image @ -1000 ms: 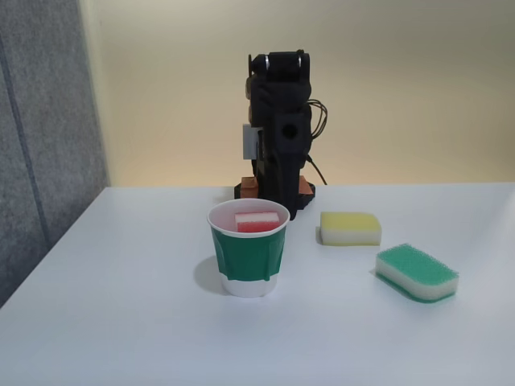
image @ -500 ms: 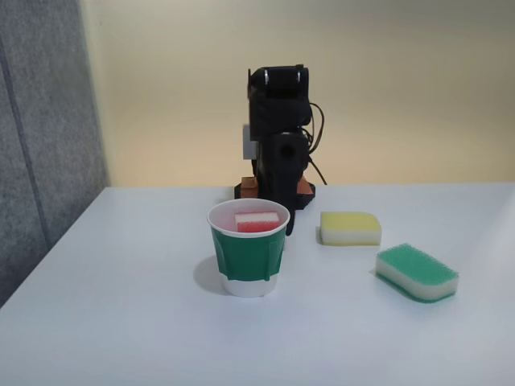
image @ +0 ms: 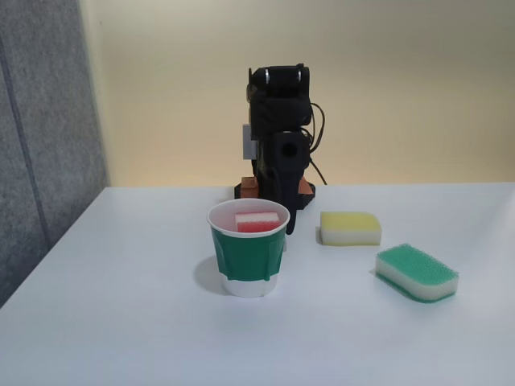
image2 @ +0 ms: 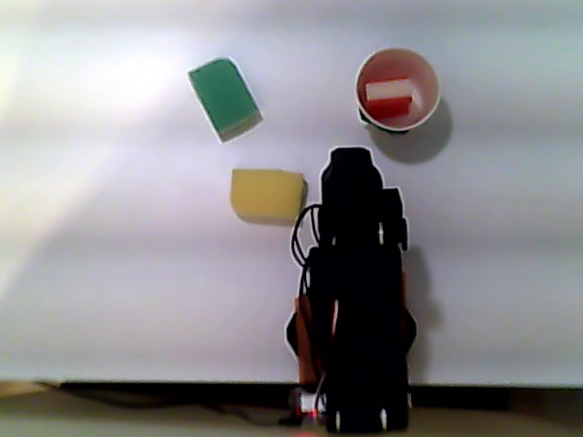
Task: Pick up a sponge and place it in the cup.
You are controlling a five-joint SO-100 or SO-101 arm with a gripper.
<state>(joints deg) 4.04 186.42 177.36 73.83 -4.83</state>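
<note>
sponge inside cup, white side up | arm folded behind cup | gripper jaws: cannot tell, likely hidden by arm body | yellow sponge, green sponge on table

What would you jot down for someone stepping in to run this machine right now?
Tool: the arm is folded up at the back of the table, behind the cup; whether the tool is open or shut cannot be told from these views.
Red sponge: inside the green paper cup, also seen lying in it from above.
Yellow sponge and green sponge: loose on the table, to the right of the cup in the fixed view, both apart from it.
Done: the sponge is in the cup.
Left: nothing for this job, as far as the pictures show.
</note>
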